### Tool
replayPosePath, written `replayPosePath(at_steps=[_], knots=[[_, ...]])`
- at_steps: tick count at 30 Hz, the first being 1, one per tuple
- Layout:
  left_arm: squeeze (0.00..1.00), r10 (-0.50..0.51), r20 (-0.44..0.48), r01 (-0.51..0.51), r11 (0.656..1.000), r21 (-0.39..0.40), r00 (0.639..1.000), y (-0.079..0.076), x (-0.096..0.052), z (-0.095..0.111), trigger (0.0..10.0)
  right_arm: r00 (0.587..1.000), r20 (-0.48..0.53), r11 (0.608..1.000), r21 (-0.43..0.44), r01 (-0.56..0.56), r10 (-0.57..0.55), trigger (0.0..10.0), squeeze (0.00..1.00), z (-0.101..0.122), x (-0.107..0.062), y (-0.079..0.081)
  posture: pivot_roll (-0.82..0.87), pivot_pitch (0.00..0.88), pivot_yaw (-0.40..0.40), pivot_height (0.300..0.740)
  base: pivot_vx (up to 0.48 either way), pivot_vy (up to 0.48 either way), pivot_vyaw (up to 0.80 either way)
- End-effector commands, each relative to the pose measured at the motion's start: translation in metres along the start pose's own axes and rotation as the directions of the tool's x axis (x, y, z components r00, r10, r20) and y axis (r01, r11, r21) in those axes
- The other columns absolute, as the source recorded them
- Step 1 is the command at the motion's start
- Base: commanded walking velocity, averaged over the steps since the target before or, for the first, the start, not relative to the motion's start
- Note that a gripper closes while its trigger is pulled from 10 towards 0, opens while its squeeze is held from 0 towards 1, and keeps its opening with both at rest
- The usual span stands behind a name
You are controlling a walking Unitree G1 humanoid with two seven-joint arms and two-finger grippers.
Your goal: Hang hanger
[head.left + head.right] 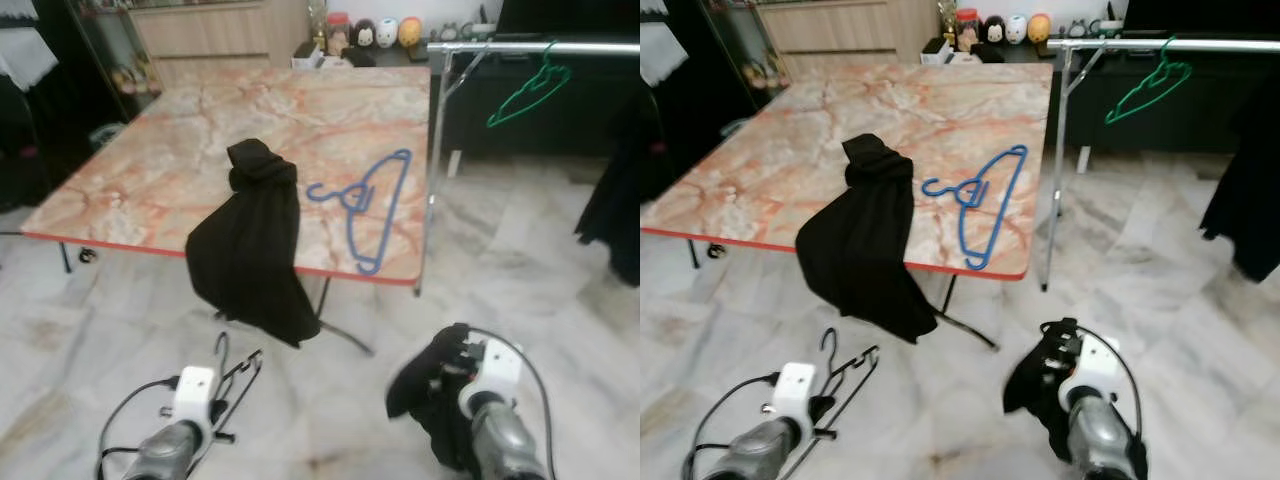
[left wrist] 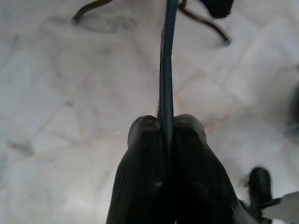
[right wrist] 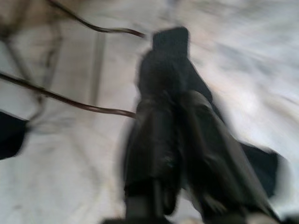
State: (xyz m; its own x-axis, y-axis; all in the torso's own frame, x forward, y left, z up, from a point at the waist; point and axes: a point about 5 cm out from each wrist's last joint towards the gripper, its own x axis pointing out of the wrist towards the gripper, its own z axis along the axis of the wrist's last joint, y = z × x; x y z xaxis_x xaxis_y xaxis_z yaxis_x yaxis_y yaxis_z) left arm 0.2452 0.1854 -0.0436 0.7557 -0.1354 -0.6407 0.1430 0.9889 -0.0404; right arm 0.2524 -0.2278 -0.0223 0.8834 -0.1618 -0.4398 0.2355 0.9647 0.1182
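Dark hanger carried low, rail ahead to the right

Left tool (image 2: pixel 166 135) pinches a thin dark hanger (image 1: pixel 232 378) edge-on, keeping its hook free for the rail (image 1: pixel 530 47) far ahead; right tool (image 3: pixel 180 105) clamps black cloth (image 1: pixel 425 385), likely to dress it

Left gripper (image 2: pixel 167 128) fingers (image 2: pixel 142 163) pressed together on thin dark hanger (image 2: pixel 167 60) edge running away over pale marble floor (image 2: pixel 70 93); dark curved table leg (image 2: pixel 205 23) beyond
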Motion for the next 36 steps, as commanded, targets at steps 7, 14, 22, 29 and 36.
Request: replayPosePath(at_steps=[7,14,22,29,36], knots=[[0.0,0.019,-0.008,-0.019,1.0,0.023,1.0,0.01,-0.002,0.0,10.0,0.998,0.044,0.999,-0.015,-0.042,0.043,10.0,0.0,0.006,0.002,0.01,-0.01,0.0,0.073,0.74,0.0,0.361,0.11],[0.0,0.015,-0.002,-0.015,0.999,0.034,1.0,0.011,-0.002,0.002,10.0,0.996,0.058,0.998,-0.002,-0.061,0.061,10.0,0.0,0.006,0.001,0.013,-0.01,0.0,0.071,0.74,0.0,0.364,0.63],[0.0,0.015,0.007,-0.015,0.999,0.033,1.0,0.011,-0.002,0.005,10.0,0.994,0.072,0.997,-0.011,-0.082,0.082,10.0,0.0,0.007,0.002,0.019,0.0,0.0,0.072,0.74,0.0,0.363,0.0],[0.0,0.016,0.01,-0.016,0.999,0.033,1.0,0.012,-0.002,0.005,10.0,0.98,0.153,0.991,-0.068,-0.12,0.129,10.0,0.0,0.017,0.002,0.029,0.0,0.0,0.07,0.74,0.0,0.365,0.0],[0.0,0.015,0.025,-0.017,0.999,0.045,1.0,0.012,-0.002,0.007,10.0,0.947,0.252,0.974,-0.163,-0.16,0.198,10.0,0.0,0.028,-0.002,0.04,0.0,0.0,0.063,0.74,0.0,0.311,0.0]])
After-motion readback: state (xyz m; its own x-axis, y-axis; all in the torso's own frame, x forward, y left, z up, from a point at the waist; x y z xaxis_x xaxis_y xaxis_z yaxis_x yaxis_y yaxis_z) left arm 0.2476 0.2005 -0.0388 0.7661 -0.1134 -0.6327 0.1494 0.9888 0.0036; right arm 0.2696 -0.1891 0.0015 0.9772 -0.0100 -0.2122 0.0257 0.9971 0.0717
